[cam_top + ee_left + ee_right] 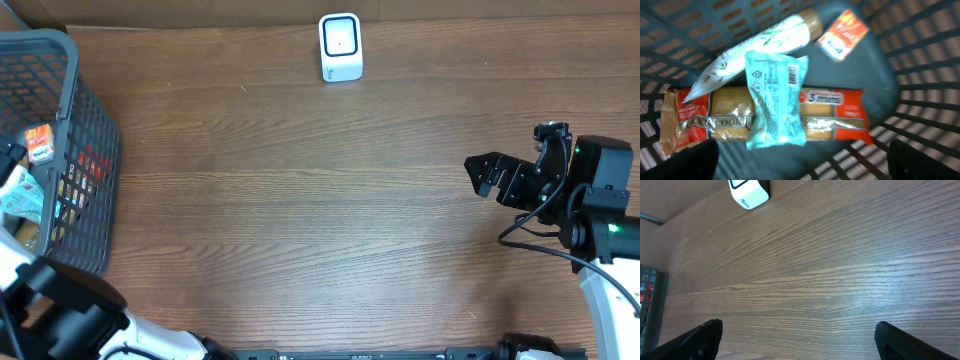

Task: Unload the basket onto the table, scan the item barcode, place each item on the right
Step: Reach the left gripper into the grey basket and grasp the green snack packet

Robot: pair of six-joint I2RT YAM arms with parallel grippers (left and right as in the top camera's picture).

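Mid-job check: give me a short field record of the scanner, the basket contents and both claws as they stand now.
scanner: white, upright, far side of table
basket: grey, left end of table
contents: teal packet lying across pasta pack; white tube and orange packet beside them
left claw: open, inside basket above the items, holding nothing
right claw: open, over the table, holding nothing
scan: not yet begun

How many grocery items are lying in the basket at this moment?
4: a teal packet on top of a long pasta pack, a white pouch alongside, and a small orange packet near the wall. More may lie hidden underneath.
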